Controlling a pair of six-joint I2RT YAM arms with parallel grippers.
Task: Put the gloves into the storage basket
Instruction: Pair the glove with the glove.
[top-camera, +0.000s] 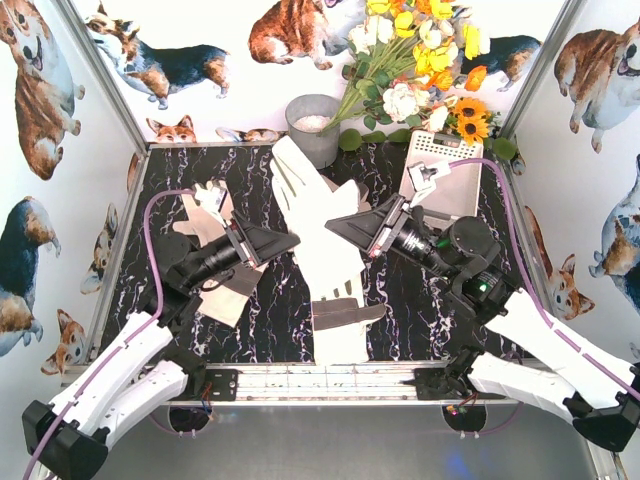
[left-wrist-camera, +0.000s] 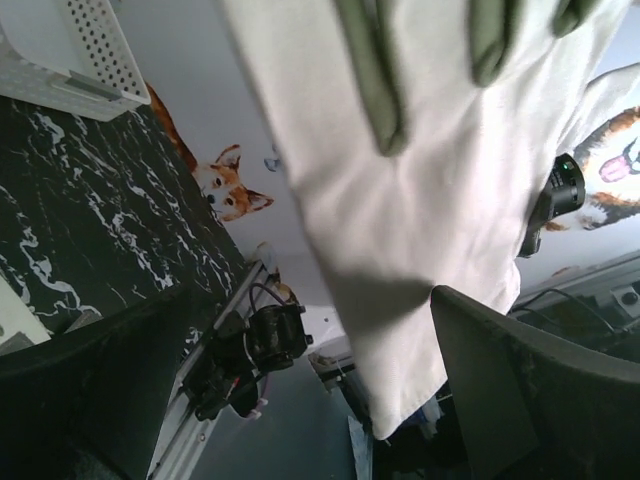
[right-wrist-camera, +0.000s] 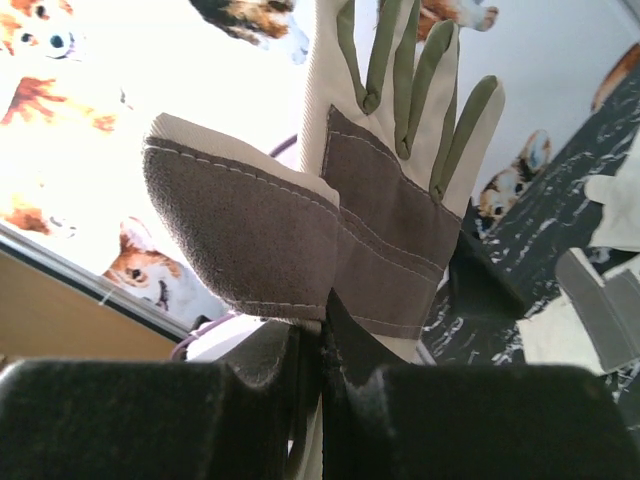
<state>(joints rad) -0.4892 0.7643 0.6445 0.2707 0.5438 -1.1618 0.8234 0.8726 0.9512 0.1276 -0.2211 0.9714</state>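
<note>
1. A cream-white glove (top-camera: 312, 200) with a grey-brown palm patch is held raised over the middle of the table. It is pinched at the lower edge of that patch by the right gripper (right-wrist-camera: 325, 335), whose jaws are pressed together on the fabric.
2. The left gripper (top-camera: 285, 240) is placed just beside the same glove on its left, with its jaws spread wide. In the left wrist view the glove hangs across the gap between the fingers (left-wrist-camera: 540, 390); whether it is touched by them cannot be told.
3. A further glove (top-camera: 340, 335), crossed by a grey-brown band, is seen toward the near edge and is partly overlapped in the top view by the raised one. More gloves (top-camera: 205, 215) are heaped at the left of the table, under the left arm.
4. The storage basket (top-camera: 460, 190), white with perforated sides, is set at the rear right of the table, behind the right gripper.
5. The table (top-camera: 400, 300) is surfaced in black marble pattern with white veining and is bounded at the near edge by a metal rail (top-camera: 320, 380).
6. A grey metal bucket (top-camera: 313, 128) is placed at the rear centre. A bouquet of yellow, white and orange flowers (top-camera: 415, 60) is spread between it and the basket.
7. The space is enclosed on three sides by white walls (top-camera: 60, 150) printed with corgi dogs.
</note>
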